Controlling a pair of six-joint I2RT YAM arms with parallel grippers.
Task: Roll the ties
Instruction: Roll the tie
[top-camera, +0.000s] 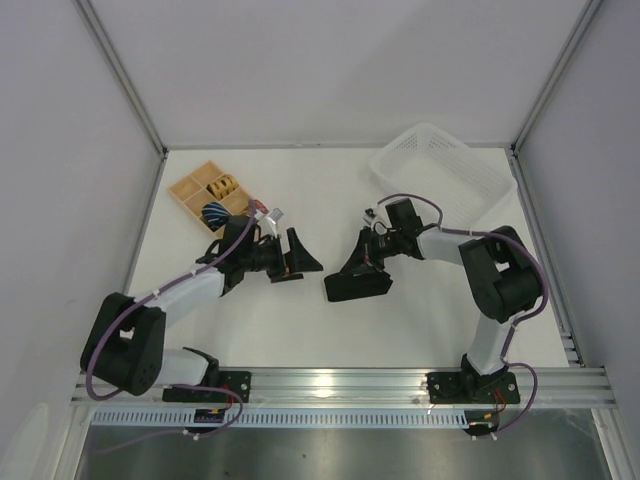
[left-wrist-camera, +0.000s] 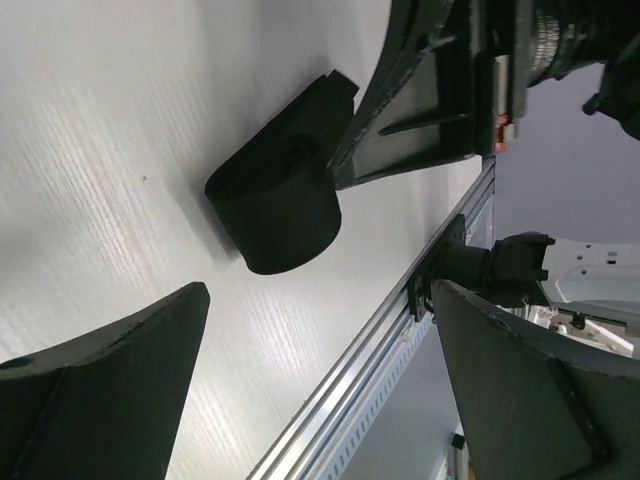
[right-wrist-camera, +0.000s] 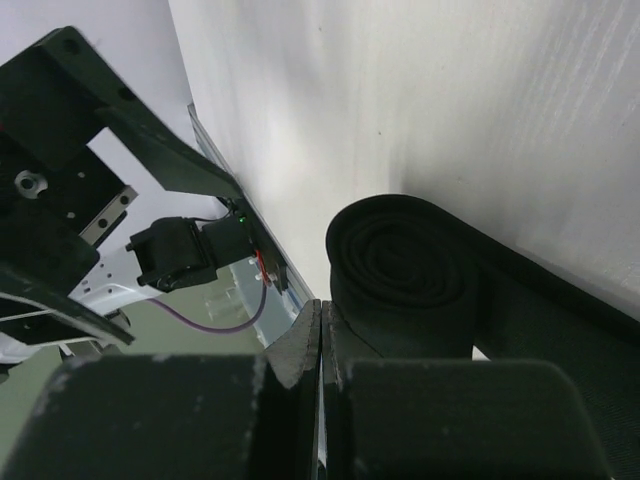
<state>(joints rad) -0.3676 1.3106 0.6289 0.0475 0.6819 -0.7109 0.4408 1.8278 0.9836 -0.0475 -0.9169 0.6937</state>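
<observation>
A black tie (top-camera: 352, 288) lies mid-table, rolled into a coil with a short flat tail. In the right wrist view the coil (right-wrist-camera: 400, 265) stands on edge, and its tail (right-wrist-camera: 560, 320) runs off to the right. My right gripper (top-camera: 362, 262) is right over it. Its fingers are pressed together (right-wrist-camera: 321, 320), with nothing visible between them, and they rest against the coil's side. My left gripper (top-camera: 300, 255) is open and empty a little to the left. From it the coil (left-wrist-camera: 275, 215) shows ahead, with the right gripper (left-wrist-camera: 420, 100) on top of it.
A wooden compartment tray (top-camera: 190, 188) at the back left holds a yellow roll (top-camera: 223, 185) and a dark blue roll (top-camera: 214, 211). A white mesh basket (top-camera: 442, 165) stands at the back right. An aluminium rail (top-camera: 340, 382) runs along the near edge.
</observation>
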